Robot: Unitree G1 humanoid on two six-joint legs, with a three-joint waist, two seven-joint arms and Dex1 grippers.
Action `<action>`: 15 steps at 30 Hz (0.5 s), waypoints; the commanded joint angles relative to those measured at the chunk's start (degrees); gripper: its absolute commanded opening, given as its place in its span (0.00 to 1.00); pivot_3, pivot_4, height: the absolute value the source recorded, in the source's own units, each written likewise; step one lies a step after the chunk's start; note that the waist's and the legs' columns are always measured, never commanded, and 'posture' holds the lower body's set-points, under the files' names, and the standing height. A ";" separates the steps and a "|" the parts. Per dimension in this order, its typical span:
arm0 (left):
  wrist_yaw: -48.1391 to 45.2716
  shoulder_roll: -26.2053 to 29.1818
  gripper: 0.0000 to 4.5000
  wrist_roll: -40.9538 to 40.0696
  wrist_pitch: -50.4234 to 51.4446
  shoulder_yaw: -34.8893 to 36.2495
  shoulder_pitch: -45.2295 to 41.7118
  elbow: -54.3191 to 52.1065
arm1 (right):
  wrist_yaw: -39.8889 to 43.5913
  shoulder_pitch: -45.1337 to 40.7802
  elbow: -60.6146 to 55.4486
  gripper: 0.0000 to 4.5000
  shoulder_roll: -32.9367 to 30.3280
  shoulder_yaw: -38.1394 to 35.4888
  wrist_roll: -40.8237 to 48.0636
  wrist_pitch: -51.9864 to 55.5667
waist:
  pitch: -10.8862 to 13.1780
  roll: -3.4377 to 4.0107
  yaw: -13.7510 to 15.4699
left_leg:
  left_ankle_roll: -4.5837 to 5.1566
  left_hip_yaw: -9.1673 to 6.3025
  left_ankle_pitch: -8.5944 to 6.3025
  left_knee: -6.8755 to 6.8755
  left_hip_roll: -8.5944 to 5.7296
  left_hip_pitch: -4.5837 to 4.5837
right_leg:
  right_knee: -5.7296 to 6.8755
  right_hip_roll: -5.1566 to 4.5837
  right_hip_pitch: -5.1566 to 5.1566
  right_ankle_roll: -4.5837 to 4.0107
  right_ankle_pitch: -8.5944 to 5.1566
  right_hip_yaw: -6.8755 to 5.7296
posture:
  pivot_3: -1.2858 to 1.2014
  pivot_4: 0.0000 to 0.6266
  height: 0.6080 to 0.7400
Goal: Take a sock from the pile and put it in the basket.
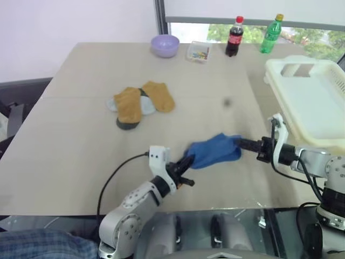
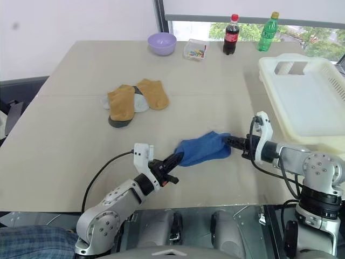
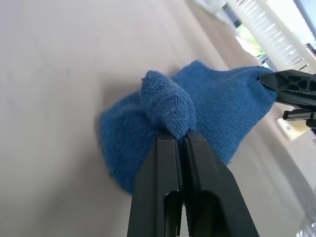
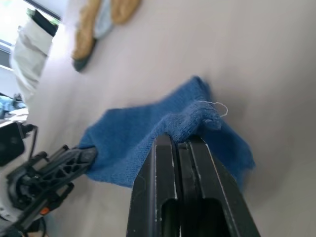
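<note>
- Both claws pinch one blue sock (image 1: 214, 151): left gripper (image 1: 186, 163) at nine o'clock, right gripper (image 1: 242, 144) at three.
- Risk: pulling apart may tear it short of the basket (image 1: 315, 102).

blue sock (image 1: 215, 151) | between left gripper (image 1: 186, 167) and right gripper (image 1: 243, 144)

Both arms silver-grey metal w/ rounded joints, white brackets at wrists. Black cable loops along left arm (image 1: 135, 208); each claw has two black fingers.
</note>
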 commanded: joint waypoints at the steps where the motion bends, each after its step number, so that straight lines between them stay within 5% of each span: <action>1: -0.10 -0.02 0.00 -1.92 0.98 0.12 -0.18 -0.55 | 1.66 0.72 -1.73 0.40 -2.42 0.41 0.78 0.13 | 0.00 0.00 0.02 | 0.00 0.00 0.00 0.00 0.00 0.00 | 0.00 0.00 0.00 0.00 0.00 0.00 | 0.52 0.24 0.95; 7: 0.23 0.02 0.00 -2.43 1.48 0.43 -0.87 0.48 | 5.65 3.88 -3.20 0.97 -7.09 1.61 1.65 0.50 | 0.00 0.00 0.16 | 0.00 -0.01 0.00 0.00 0.00 -0.01 | -0.01 0.00 -0.01 0.00 0.00 0.00 | 0.52 0.24 0.95; 10: 0.20 0.22 0.00 -2.35 1.65 0.45 -0.94 0.61 | 7.65 5.71 -4.01 0.97 -10.09 2.86 -0.28 -2.26 | 0.00 -0.01 0.28 | 0.00 -0.01 0.00 0.01 -0.01 -0.02 | -0.01 0.00 -0.02 0.00 0.00 0.01 | 0.52 0.24 0.95; 15: 0.24 0.74 0.00 -2.17 1.72 0.30 -1.27 0.87 | 14.64 7.16 -8.30 0.97 -9.87 4.28 -8.47 -23.22 | 0.00 0.00 0.27 | 0.00 0.02 0.00 0.02 -0.01 -0.01 | 0.00 0.04 -0.05 0.04 -0.02 0.05 | 0.52 0.24 0.95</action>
